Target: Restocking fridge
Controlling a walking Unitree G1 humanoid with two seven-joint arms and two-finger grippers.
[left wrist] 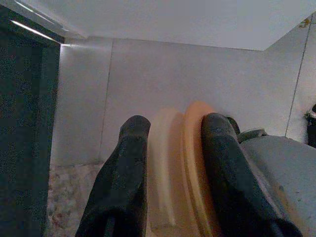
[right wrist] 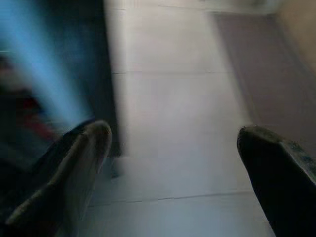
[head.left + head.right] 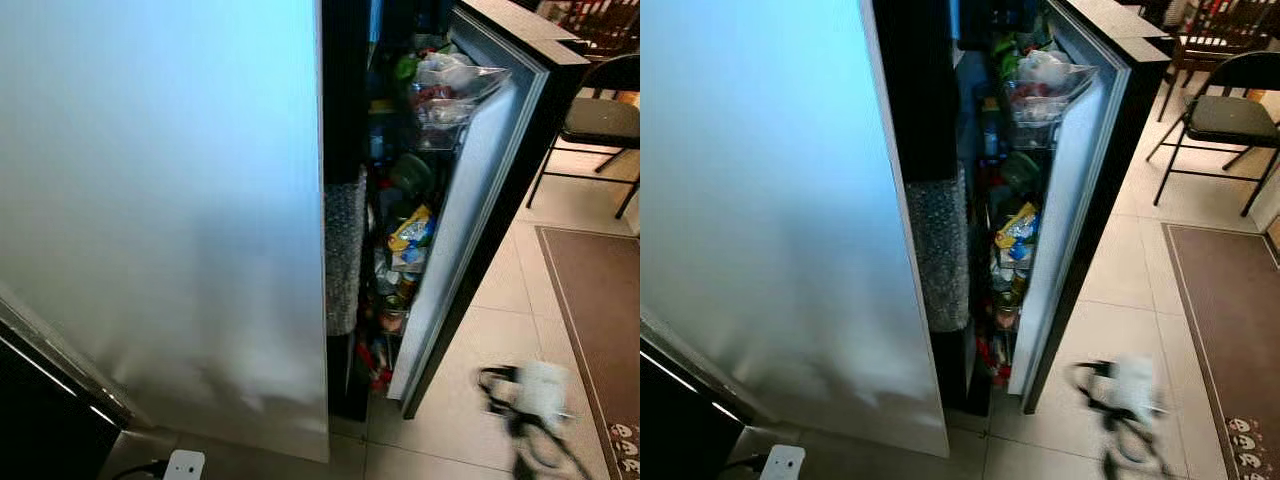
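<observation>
Left gripper clamps cream-and-orange round item, low beside fridge side panel. Right gripper fingers spread, empty, blurred above floor tiles. Fridge door ajar, door shelves crowded. Step judged: carrying item in; next needs door wider, free slot.

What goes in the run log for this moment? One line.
fridge door: ajar, shelves stocked | left gripper: shut on orange item | right gripper: open, above floor near door, blurred

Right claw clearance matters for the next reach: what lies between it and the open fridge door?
Bare floor tiles, seen in the left eye view. The blurred right claw hangs low beside the open fridge door.
</observation>
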